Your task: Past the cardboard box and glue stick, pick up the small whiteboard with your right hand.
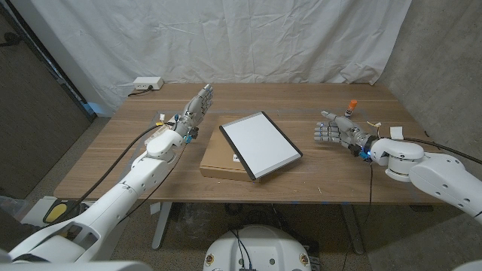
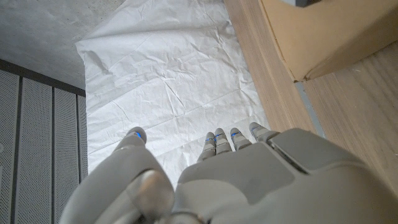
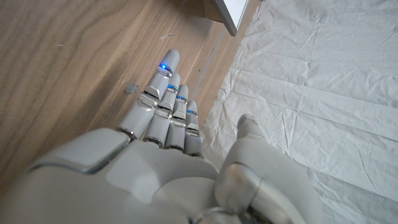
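Observation:
The small whiteboard (image 1: 260, 144), white with a dark frame, lies tilted on top of a flat cardboard box (image 1: 218, 160) at the table's middle. Its corner (image 3: 227, 14) shows in the right wrist view. A glue stick (image 1: 351, 106) with an orange cap stands at the far right of the table. My right hand (image 1: 337, 134) hovers right of the whiteboard, a short gap away, in front of the glue stick, fingers stretched toward the board and holding nothing. My left hand (image 1: 190, 117) stands left of the box, fingers straight, holding nothing. The box's corner (image 2: 323, 37) appears in the left wrist view.
A white power strip (image 1: 147, 84) lies at the table's far left corner. A small white item (image 1: 396, 132) sits near my right wrist. A white cloth backdrop (image 1: 226, 38) hangs behind the wooden table (image 1: 301, 98). Cables run along both arms.

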Robot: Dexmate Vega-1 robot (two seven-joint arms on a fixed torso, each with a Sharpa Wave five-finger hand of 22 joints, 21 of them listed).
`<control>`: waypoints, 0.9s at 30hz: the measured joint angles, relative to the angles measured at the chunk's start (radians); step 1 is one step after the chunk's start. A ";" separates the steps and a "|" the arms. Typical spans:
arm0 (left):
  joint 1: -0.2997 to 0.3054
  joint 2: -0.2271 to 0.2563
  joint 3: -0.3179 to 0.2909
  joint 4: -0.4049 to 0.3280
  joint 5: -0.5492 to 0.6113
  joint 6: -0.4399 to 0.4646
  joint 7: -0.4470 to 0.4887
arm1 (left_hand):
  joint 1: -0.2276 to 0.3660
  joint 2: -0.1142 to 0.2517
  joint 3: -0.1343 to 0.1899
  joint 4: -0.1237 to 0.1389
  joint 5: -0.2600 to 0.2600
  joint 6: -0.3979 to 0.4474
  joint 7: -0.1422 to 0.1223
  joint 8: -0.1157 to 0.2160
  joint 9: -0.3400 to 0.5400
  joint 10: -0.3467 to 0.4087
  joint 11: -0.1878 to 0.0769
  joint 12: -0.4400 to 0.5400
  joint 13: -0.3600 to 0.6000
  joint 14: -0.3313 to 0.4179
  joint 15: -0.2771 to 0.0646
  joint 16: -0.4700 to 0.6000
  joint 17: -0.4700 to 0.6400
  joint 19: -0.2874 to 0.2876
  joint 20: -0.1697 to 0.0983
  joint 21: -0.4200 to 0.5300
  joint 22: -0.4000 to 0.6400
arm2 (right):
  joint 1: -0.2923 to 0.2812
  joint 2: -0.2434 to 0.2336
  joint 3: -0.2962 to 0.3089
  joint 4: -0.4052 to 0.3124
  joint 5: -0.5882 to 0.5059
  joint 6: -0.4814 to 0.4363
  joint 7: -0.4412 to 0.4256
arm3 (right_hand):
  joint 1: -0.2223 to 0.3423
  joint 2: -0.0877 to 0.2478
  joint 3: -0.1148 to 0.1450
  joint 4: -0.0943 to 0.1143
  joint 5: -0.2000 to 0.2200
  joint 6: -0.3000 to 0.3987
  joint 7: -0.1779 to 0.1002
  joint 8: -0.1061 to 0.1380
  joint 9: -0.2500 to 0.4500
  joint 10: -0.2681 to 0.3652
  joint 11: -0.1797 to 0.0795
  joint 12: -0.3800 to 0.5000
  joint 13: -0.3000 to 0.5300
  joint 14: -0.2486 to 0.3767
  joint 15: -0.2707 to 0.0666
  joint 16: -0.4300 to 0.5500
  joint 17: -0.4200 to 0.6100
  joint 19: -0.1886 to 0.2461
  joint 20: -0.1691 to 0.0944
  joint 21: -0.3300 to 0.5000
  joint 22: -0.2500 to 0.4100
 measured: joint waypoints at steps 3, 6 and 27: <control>0.000 -0.001 0.000 0.001 -0.001 -0.002 0.000 | 0.000 0.000 0.000 0.000 0.000 0.000 0.000 0.000 0.000 0.000 0.000 0.000 0.000 0.000 0.000 0.000 0.001 0.000 0.000 0.000 0.000 | 0.005 -0.003 -0.005 0.000 0.002 -0.008 0.001 | 0.000 0.000 0.000 0.000 0.000 -0.001 0.001 -0.004 0.000 0.000 0.000 -0.001 0.000 0.004 -0.004 0.000 0.000 0.003 -0.003 0.000 0.000; 0.001 -0.001 0.000 0.001 -0.001 -0.003 0.001 | 0.000 0.000 0.000 0.000 0.000 -0.008 -0.001 0.000 0.000 0.000 0.000 0.000 0.000 0.000 0.000 0.000 0.005 0.000 0.000 0.000 0.000 | 0.009 -0.005 -0.009 0.000 0.003 -0.013 0.004 | 0.000 0.000 0.000 0.000 0.000 -0.004 0.004 -0.004 0.000 0.009 -0.009 -0.004 0.000 0.011 -0.011 0.000 0.000 0.005 -0.001 0.000 0.000; 0.021 0.009 -0.006 -0.039 0.001 -0.001 0.024 | 0.000 0.000 -0.008 0.000 0.000 -0.014 0.004 0.000 0.000 -0.004 0.004 0.000 0.000 -0.005 0.005 0.000 0.005 -0.006 0.006 0.000 0.000 | 0.040 -0.033 -0.045 0.030 0.015 -0.050 0.050 | 0.000 0.000 0.000 0.000 0.000 -0.007 0.000 -0.004 0.000 0.045 -0.023 0.000 0.002 0.027 -0.023 0.000 0.003 0.012 -0.009 0.002 0.002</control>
